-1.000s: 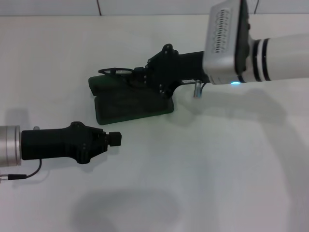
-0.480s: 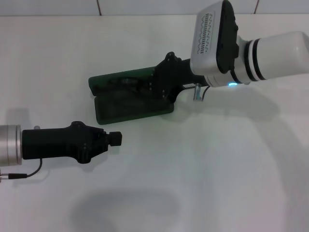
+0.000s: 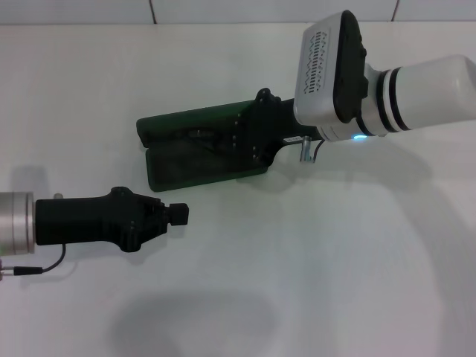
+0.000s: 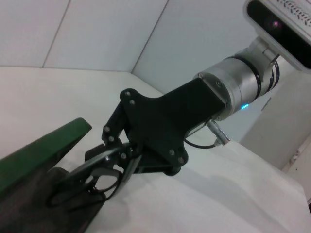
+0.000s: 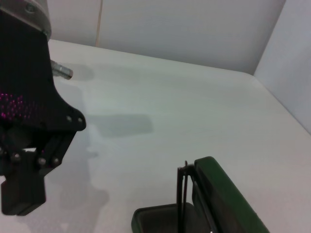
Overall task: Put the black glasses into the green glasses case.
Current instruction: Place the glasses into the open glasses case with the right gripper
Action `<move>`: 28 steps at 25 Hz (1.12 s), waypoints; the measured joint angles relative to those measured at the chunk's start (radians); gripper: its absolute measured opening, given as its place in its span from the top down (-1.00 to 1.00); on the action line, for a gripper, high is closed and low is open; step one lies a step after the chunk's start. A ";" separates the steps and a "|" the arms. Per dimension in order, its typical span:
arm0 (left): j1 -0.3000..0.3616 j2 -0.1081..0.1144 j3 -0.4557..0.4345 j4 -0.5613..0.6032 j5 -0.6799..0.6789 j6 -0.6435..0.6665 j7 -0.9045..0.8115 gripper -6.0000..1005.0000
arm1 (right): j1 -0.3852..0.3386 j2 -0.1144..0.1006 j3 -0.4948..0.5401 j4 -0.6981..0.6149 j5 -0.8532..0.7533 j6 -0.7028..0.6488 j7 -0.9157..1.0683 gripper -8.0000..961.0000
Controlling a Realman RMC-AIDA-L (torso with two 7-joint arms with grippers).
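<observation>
Head view: the green glasses case (image 3: 197, 149) lies open on the white bench (image 3: 297, 260), and the right hand (image 3: 242, 137) reaches into it, hiding most of the black glasses (image 3: 202, 136), while the left hand (image 3: 177, 214) hangs well apart over bare bench, its fingers pressed together. Left wrist view: the right hand (image 4: 114, 158) pinches the black glasses (image 4: 92, 182) by the frame, lenses down in the lined tray beside the raised lid (image 4: 39, 153). Right wrist view: thin temple arms (image 5: 183, 189) stand against the lid (image 5: 223, 199), the left hand (image 5: 24, 189) farther off; no lettering is legible in any view.
</observation>
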 joint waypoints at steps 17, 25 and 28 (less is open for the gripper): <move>-0.004 -0.004 0.000 0.000 0.014 0.000 0.000 0.89 | -0.015 0.000 0.008 -0.010 0.007 0.020 0.008 0.79; -0.003 -0.004 -0.006 0.000 0.013 0.000 0.000 0.88 | -0.055 -0.002 0.023 -0.048 0.043 -0.009 0.009 0.61; -0.002 -0.005 -0.007 0.000 0.009 -0.012 0.000 0.88 | -0.144 -0.007 0.092 -0.104 0.043 -0.096 0.005 0.61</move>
